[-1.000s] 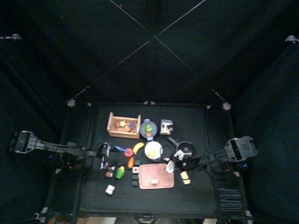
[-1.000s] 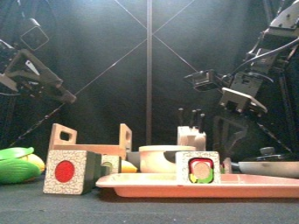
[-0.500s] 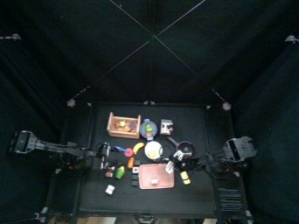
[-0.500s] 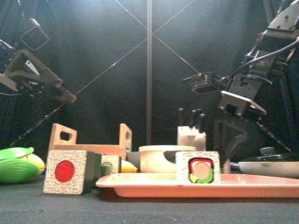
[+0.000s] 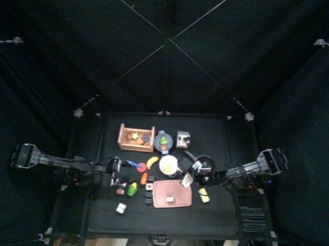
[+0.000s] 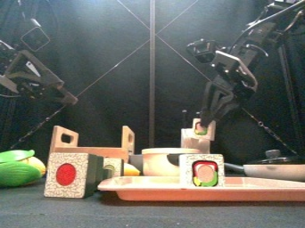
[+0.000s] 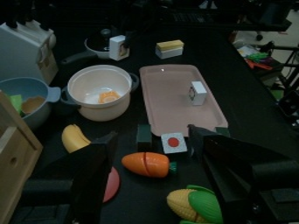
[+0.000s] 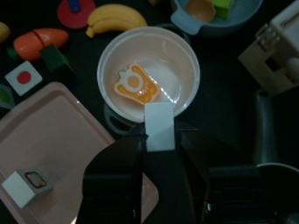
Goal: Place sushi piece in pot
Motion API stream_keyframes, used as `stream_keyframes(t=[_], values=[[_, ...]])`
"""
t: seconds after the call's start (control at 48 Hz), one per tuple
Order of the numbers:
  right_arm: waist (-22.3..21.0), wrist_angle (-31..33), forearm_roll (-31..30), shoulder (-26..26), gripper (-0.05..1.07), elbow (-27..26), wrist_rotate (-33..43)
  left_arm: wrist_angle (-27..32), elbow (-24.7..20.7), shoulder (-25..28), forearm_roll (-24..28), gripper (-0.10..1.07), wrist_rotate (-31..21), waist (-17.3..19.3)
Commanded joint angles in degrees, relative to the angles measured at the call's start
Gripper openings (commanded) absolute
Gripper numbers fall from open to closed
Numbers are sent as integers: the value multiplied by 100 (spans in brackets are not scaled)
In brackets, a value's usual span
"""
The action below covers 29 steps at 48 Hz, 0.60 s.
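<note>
**Worktop contents, front edge to back, all placed by the pink tray (image 6: 179, 185)**

1. Pink tray: lies flat at the front edge. One sushi piece with a green-and-red centre (image 6: 201, 169) stands upright on it.
2. Red-centred sushi piece (image 6: 68, 174): on the worktop just left of the tray. A green corn-like item (image 6: 14, 167) lies further left.
3. Left pincer (image 7: 149, 150): on the arm resting to the left of the tray, raised off the worktop. Its jaws are spread wide with nothing between them.
4. White bowl (image 8: 163, 52): directly behind the tray, with an orange-and-white item inside.
5. Pot (image 6: 280, 167): behind the tray's right end, beside the white bowl. It sits low on the worktop, and its inside cannot be seen.
6. Right pincer (image 8: 160, 140): hangs in the air behind the tray. It is partly closed, clamping the held sushi piece (image 8: 158, 122), a pale block. From the wrist the block shows over the bowl's edge, with the pot well off to the right of it. The block is clear of both.
7. Wooden crate (image 6: 89, 142): behind the tray's left end.
8. White block-shaped stand (image 6: 191, 141): furthest back behind the tray.
</note>
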Motion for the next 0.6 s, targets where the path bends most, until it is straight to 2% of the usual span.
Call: stream_keyframes(t=[0.0,0.229,0.396,0.583], values=[[-193,-193,-211,53,60,-272,-9,-18,-53,9,-9,98,0,-9],[-615,-554,-439,677,60,-580,-9,-18,-53,9,-9,98,0,-9],[-694,-712,-519,976,62,-633,9,-18,-53,9,0,98,0,-9],[-703,-765,-492,1160,70,-703,0,-18,-53,9,-9,98,0,-9]])
